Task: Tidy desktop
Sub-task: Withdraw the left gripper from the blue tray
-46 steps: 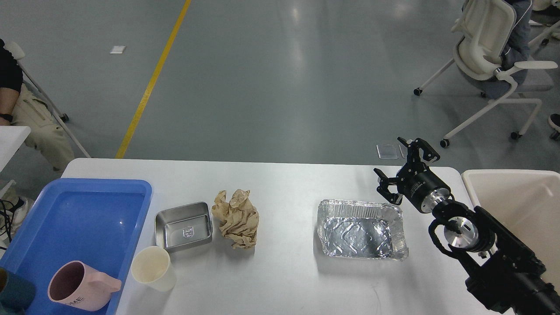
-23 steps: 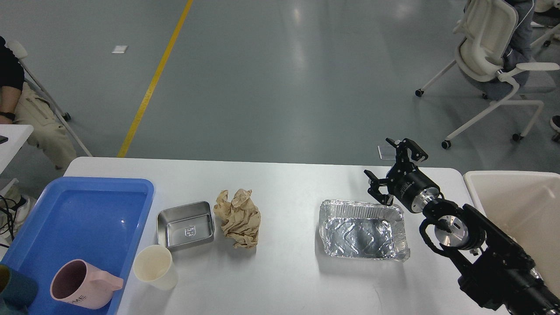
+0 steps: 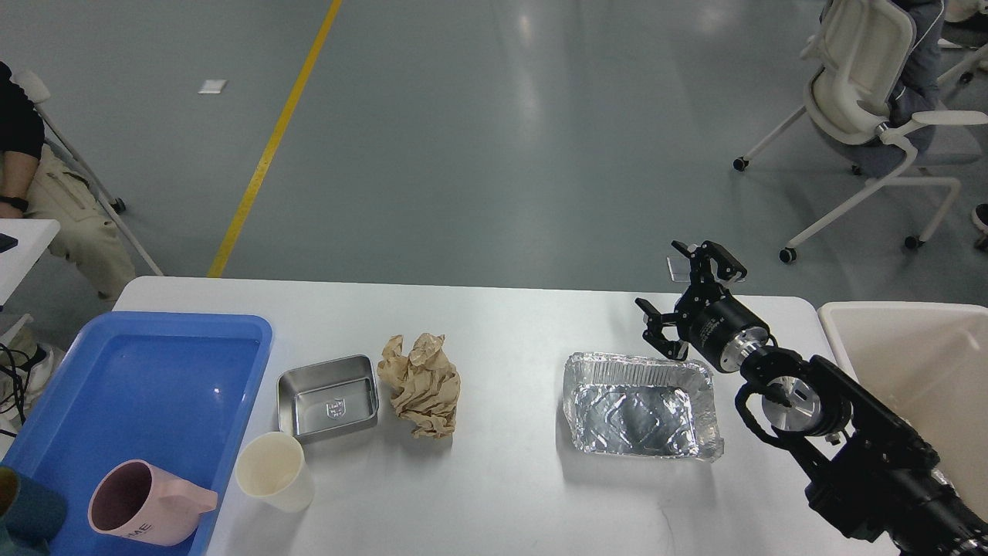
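The white desktop [image 3: 509, 494] spans the view. On it lie a crumpled foil tray [image 3: 639, 407] right of centre, a ball of crumpled brown paper [image 3: 421, 384], a small steel tray [image 3: 328, 398] and a cream paper cup [image 3: 272, 471]. My right gripper [image 3: 679, 297] is open and empty, held above the table just behind the foil tray's far right corner. My left gripper is out of view.
A blue plastic tray [image 3: 46, 432] at the left holds a pink mug [image 3: 143, 503] and a dark teal cup [image 3: 23, 516]. A cream bin [image 3: 918, 371] stands at the right edge. A white office chair [image 3: 864, 100] and a seated person [image 3: 31, 177] are beyond the table.
My right arm has moved left and slightly away, bringing the open gripper closer to the foil tray's far right corner. Nothing on the table has moved.
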Robot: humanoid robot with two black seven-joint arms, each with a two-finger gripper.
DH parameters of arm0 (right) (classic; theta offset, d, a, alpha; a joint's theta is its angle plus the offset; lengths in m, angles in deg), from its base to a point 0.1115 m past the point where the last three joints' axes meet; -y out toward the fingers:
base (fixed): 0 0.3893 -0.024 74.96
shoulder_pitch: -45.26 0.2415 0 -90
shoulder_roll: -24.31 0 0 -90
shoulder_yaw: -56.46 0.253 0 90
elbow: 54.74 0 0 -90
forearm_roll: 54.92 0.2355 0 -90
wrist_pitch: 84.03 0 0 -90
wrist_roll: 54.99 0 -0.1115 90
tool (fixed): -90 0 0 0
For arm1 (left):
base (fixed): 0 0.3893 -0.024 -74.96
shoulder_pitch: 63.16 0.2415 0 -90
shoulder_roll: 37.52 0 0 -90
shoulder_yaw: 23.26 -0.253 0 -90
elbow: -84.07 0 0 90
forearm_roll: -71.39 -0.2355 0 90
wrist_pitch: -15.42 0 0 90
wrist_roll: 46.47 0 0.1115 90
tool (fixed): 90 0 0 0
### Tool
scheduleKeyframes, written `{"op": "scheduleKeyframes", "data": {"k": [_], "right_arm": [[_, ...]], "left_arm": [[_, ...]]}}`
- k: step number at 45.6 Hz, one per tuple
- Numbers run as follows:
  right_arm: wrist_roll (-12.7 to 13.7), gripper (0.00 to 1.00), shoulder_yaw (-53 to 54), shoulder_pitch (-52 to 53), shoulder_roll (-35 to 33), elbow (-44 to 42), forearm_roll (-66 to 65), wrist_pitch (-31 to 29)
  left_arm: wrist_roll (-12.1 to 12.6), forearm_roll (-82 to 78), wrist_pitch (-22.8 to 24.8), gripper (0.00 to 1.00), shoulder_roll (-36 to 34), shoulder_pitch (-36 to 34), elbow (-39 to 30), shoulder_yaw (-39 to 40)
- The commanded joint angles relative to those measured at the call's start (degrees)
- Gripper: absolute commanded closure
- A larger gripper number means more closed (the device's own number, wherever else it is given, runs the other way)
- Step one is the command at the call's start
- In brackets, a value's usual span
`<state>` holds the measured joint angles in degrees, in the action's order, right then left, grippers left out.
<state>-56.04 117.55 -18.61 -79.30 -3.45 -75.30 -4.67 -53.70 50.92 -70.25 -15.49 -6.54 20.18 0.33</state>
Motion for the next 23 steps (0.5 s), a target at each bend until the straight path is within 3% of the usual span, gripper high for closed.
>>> {"op": "scheduleKeyframes", "data": {"k": [1, 16, 23], "right_arm": [[0.0, 0.00, -0.1, 0.0, 0.0, -0.1, 0.0, 0.0], [0.0, 0.00, -0.6, 0.0, 0.0, 0.1, 0.0, 0.1], [0.0, 0.00, -0.5, 0.0, 0.2, 0.3, 0.0, 0.0]], "left_arm": [[0.2, 0.1, -0.3, 0.03, -0.6, 0.2, -2.0, -0.1], [-0.3, 1.1, -0.2, 0.03, 0.7, 0.2, -1.9, -0.1], [-0.5, 0.7, 2.4, 0.03, 0.2, 0.1, -1.9, -0.6]]}}
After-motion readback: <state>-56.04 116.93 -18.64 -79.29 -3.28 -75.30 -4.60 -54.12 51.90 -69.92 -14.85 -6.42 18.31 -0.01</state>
